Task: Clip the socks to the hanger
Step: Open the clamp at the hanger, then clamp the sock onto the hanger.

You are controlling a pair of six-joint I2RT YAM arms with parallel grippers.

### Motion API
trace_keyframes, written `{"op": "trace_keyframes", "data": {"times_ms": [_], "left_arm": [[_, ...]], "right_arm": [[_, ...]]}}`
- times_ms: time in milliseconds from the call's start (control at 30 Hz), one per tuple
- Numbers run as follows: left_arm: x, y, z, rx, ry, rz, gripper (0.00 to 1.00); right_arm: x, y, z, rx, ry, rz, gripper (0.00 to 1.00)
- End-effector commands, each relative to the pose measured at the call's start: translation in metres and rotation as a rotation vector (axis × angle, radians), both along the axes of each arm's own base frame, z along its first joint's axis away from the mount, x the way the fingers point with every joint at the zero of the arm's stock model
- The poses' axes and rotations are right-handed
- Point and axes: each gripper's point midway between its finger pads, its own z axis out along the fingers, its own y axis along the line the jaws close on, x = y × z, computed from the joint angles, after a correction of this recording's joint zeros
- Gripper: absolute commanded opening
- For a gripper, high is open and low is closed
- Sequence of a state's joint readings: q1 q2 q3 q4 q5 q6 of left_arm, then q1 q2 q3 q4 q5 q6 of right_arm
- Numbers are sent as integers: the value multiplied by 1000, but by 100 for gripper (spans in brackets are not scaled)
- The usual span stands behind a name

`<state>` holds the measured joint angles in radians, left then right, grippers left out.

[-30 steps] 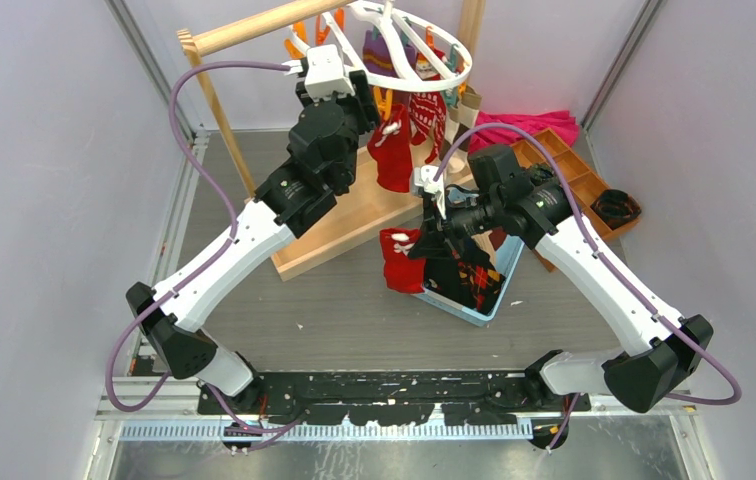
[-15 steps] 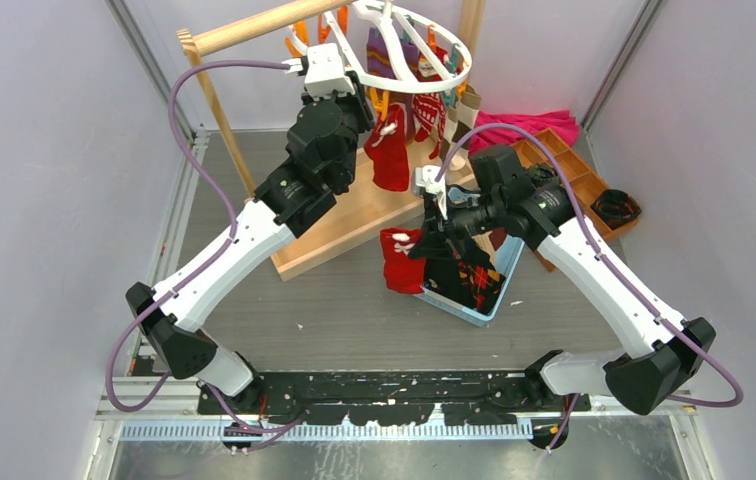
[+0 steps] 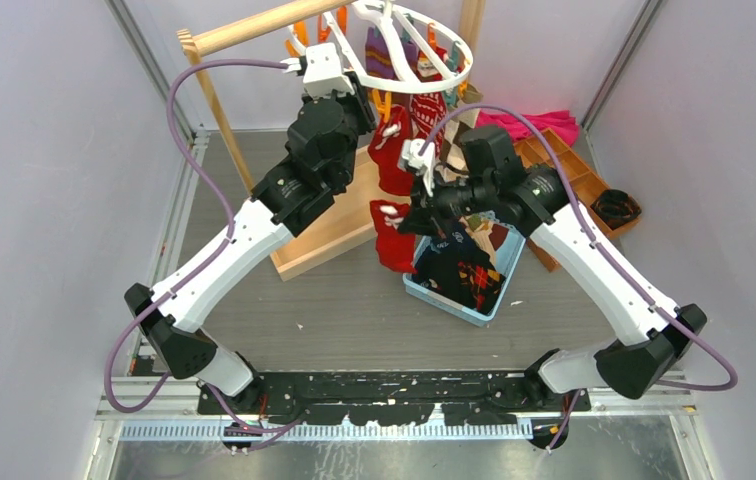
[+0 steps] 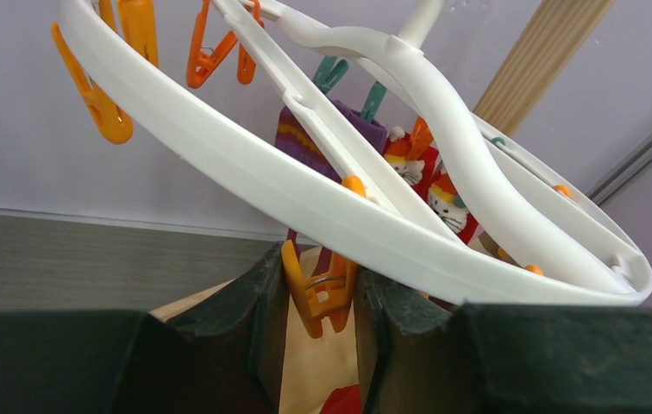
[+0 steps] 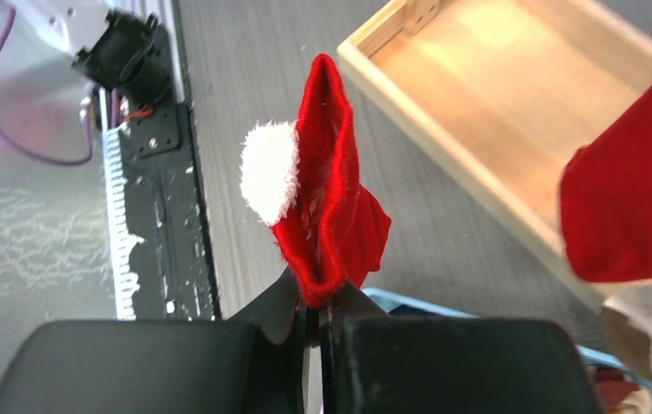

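- Grey counter point(image 3: 344, 310), lilac walls.
- Left end effector point(image 4: 321, 289) narrow, squeezing orange clip point(image 4: 303, 304) just beneath hanger point(image 4: 305, 197).
- Right end effector point(image 5: 312, 312) pinched on red sock point(image 5: 327, 216), which sticks up from its tips.

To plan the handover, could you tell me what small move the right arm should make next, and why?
Probably raise the red sock toward the orange clip. The right gripper pinches the sock's edge, the left gripper has its fingers on that clip under the hanger, and the top view shows sock and clip apart.
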<state>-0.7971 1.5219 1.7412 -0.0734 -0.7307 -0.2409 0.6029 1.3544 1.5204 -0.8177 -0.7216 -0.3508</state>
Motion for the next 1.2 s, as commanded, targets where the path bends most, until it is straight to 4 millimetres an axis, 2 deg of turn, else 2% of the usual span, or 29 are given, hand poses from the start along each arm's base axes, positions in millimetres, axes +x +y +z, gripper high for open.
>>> {"op": "trace_keyframes", "data": {"times_ms": [0,233,400,633,867,1167], "left_arm": [[-15,15,35,-103,-47,-8,0],[-20,19,37,-126,-42,-15,0],[-21,17,37,-142,-42,-28,0],[-19,15,36,-148,-36,-38,0],[-19,14,35,-153,-32,-40,0],[-19,13,35,-160,-30,-47,0]], "right_arm": [[30,10,44,50,-57,-138,1],[62,21,80,118,-5,-304,1],[82,32,94,196,75,-418,1],[87,49,102,277,159,-453,1],[70,72,102,303,218,-374,1],[86,74,109,359,244,-479,1]]}}
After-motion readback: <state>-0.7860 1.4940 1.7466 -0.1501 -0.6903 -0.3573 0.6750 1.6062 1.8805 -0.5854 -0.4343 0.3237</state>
